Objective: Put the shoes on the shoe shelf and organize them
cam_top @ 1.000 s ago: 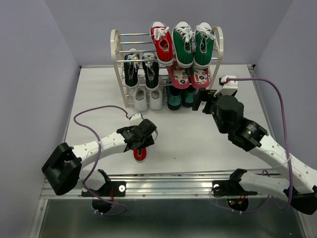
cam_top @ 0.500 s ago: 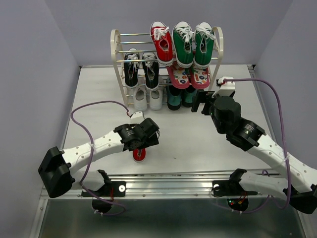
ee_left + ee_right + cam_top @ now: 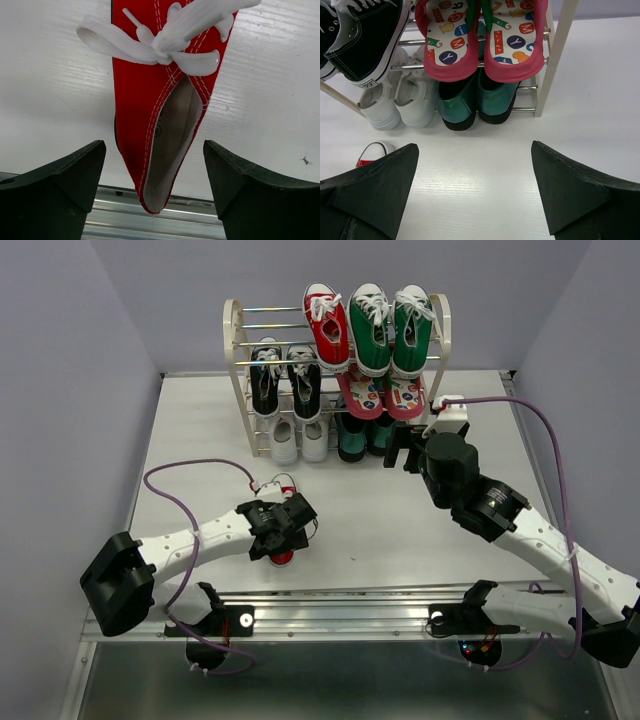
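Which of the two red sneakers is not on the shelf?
The red sneaker lying on the table, below the open left claw. Its mate sits on the shoe shelf's top tier, beside the green high-tops.

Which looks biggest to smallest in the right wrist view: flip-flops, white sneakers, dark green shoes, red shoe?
1. flip-flops, largest, though cut off at the top edge.
2. white sneakers and dark green shoes: about alike, so not ranked.
3. red shoe, smallest; only its toe shows.
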You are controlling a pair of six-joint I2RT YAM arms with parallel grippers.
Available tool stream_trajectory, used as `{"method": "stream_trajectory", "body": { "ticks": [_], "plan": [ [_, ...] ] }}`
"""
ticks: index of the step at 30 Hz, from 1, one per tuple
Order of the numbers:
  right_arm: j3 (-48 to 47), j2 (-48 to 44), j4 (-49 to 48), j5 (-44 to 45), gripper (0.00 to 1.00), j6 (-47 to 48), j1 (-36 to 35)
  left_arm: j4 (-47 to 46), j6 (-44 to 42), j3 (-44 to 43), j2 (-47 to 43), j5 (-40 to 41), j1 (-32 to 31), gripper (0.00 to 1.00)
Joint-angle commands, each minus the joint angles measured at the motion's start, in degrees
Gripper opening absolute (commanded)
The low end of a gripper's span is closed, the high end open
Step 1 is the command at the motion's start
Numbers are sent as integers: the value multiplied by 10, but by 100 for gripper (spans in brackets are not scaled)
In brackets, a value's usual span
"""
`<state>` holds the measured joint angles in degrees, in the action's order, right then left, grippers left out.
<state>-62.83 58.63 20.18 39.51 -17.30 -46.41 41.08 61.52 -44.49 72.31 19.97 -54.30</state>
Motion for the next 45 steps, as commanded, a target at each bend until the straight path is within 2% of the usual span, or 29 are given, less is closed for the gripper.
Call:
{"method": "stream_trajectory", "body": {
  "ticks": [1,4,5,8,9,12,19,24,33,37,41,45],
  "plan": [
    [3,-2,-9,20,100,7,1,-1,29,21,-2,17,-2,88],
    [3,-1,-10,19,100,7,1,-9,34,23,-3,21,1,71],
    [3,0,-9,21,100,8,1,-13,33,24,-4,19,0,62],
    [3,-1,-10,23,100,9,1,-14,30,27,-2,17,0,47],
    [4,-3,-10,26,100,7,1,-11,31,25,-2,17,1,28],
    [5,-2,-9,29,100,6,1,3,32,12,-3,24,0,0],
    [8,-3,-9,39,100,7,1,15,-24,-51,-30,65,-4,0],
    [17,-6,-9,69,100,0,1,15,-92,-103,-95,104,-11,0],
    [24,-5,-9,85,100,-1,1,30,-256,-215,-189,52,-11,0],
    [25,-5,-9,87,100,1,1,25,-296,-286,-193,50,-11,0],
    [24,-7,-9,95,100,1,1,26,-329,-357,-158,61,-11,0],
    [17,-7,-10,92,100,-2,1,44,-331,-445,-108,114,-11,0]
  ]
}}
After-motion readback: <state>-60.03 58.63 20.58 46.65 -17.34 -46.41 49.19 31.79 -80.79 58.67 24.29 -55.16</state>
